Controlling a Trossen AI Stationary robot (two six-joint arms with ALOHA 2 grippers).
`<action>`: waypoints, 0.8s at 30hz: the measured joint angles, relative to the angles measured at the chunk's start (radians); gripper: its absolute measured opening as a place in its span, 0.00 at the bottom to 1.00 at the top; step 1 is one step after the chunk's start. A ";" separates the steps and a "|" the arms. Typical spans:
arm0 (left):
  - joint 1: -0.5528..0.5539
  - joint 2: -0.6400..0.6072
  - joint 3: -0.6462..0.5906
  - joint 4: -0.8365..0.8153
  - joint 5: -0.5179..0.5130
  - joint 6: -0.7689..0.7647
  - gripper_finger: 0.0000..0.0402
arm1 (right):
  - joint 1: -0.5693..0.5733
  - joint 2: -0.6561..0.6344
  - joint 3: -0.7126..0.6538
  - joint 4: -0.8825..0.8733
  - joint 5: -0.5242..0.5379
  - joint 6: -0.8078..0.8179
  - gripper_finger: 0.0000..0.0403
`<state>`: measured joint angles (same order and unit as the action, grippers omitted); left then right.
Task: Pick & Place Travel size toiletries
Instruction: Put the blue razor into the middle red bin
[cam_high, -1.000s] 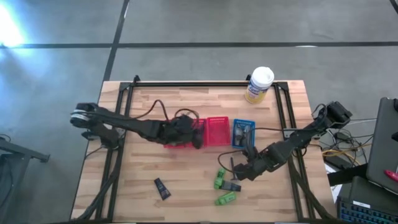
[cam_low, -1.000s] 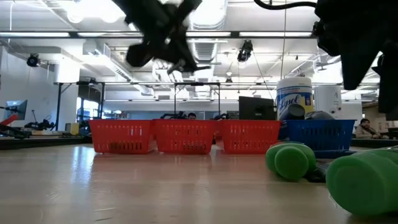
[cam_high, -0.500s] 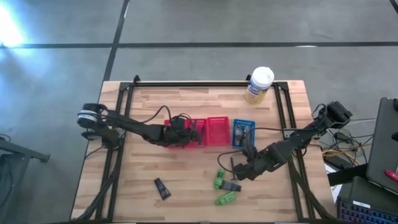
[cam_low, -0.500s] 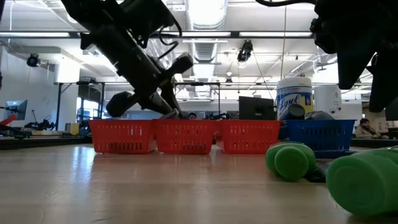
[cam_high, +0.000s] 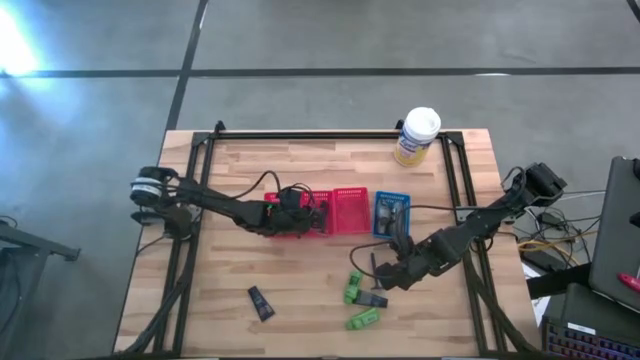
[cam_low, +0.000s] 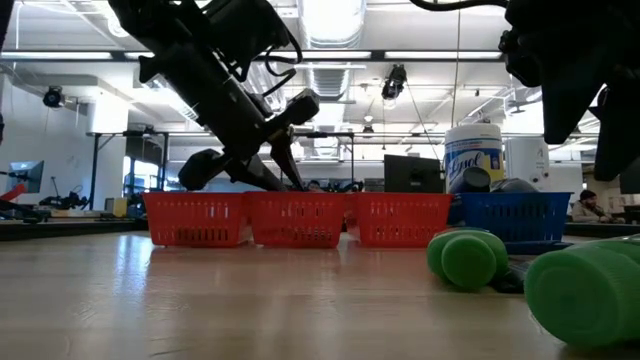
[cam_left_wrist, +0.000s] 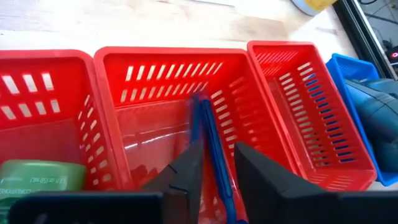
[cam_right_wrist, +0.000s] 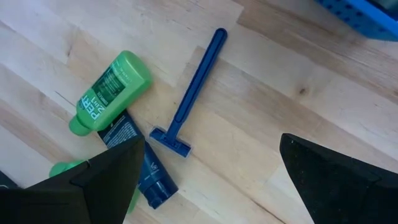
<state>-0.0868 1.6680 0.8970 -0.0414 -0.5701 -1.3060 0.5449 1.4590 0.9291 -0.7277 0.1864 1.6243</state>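
My left gripper (cam_left_wrist: 214, 177) reaches slanting down into the middle red basket (cam_left_wrist: 155, 81), its fingers slightly open. A blue razor (cam_left_wrist: 208, 134) stands between them. My right gripper (cam_right_wrist: 212, 143) hangs wide open above the table, touching nothing. Below it lie another blue razor (cam_right_wrist: 186, 99), a green bottle (cam_right_wrist: 112, 90) and a dark tube (cam_right_wrist: 143, 174). The high view shows green tubes (cam_high: 353, 289) (cam_high: 362, 319) by this gripper (cam_high: 385, 272). A black tube (cam_high: 261, 303) lies alone at the near left. My left gripper has the razor's handle (cam_left_wrist: 214, 165) lying along the inner side of one finger (cam_left_wrist: 186, 177). A strip of red basket shows between the handle and the other finger (cam_left_wrist: 258, 174). Whether it still touches the razor, I cannot tell. The razor's far end points down into the basket.
Three red baskets (cam_high: 348, 210) and a blue basket (cam_high: 390, 213) stand in a row at mid-table. A green tube (cam_left_wrist: 40, 180) lies in the left red basket. A white-and-yellow canister (cam_high: 417, 135) stands at the far edge. Bare wood lies at the near left.
My left gripper has come down from above the baskets into the middle red basket, rolling as it sank. Its fingers have parted a little around the razor.
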 joint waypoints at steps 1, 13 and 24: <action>0.000 0.000 0.000 0.000 0.000 0.000 0.26 | 0.000 0.000 0.000 0.000 0.000 0.002 0.91; -0.023 -0.070 0.034 0.006 0.011 0.159 0.32 | -0.001 0.032 0.000 0.015 -0.080 0.065 0.91; -0.051 -0.176 0.049 -0.004 0.013 0.385 0.32 | -0.003 0.105 0.003 0.091 -0.082 0.086 0.91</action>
<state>-0.1378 1.4920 0.9463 -0.0453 -0.5576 -0.9212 0.5419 1.5635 0.9321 -0.6368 0.1044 1.7100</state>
